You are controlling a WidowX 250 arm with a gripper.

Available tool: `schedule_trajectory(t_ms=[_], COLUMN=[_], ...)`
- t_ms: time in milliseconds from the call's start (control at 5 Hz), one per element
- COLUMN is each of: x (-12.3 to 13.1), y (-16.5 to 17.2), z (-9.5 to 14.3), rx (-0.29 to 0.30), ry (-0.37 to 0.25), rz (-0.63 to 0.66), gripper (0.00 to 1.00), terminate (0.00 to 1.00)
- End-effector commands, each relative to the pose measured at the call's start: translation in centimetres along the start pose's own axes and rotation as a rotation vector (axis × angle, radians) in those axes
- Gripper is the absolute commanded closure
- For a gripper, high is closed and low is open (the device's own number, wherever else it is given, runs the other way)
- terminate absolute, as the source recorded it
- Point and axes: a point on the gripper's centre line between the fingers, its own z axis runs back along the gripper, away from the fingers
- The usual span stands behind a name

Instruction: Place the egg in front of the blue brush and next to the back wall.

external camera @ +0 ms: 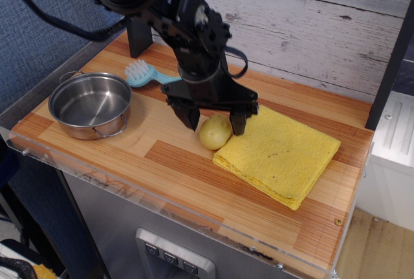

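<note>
gripper (215,123) jaws spread wide, straddling egg (215,132) | egg on bench (174,162), touching yellow cloth (278,153) | blue brush (147,76) behind

Single robot arm (171,17), all matte black, bulky jointed segments, outlines slightly blurred. Small silver screw heads or bolts glint on the wrist section. Thin black cable loops out from the wrist on its right side, another thicker black cable curves off toward the upper-left edge of view. Black rectangular base post (138,36) stands at the bench's back-left corner. Gripper (215,120) is black too: a wide flat crossbar carrying two short, tapered, wedge-shaped fingers (191,116) with dark tips. No readable markings or labels on any part.
</note>
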Motion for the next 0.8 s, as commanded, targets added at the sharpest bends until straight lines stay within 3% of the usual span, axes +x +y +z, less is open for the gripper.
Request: schedule_trajectory(t_ms=[0,200,600], x=[-0.2,-0.5,-0.2], y=[-0.7,-0.6,0.2], z=[-0.3,-0.1,0.9], rx=[-0.014,-0.003,0.019], ry=[-0.006,-0.011,-0.032], rz=[-0.028,-0.034,-0.026], gripper=[0.0,1.0,1.0], terminate=[0.0,0.0,0.0])
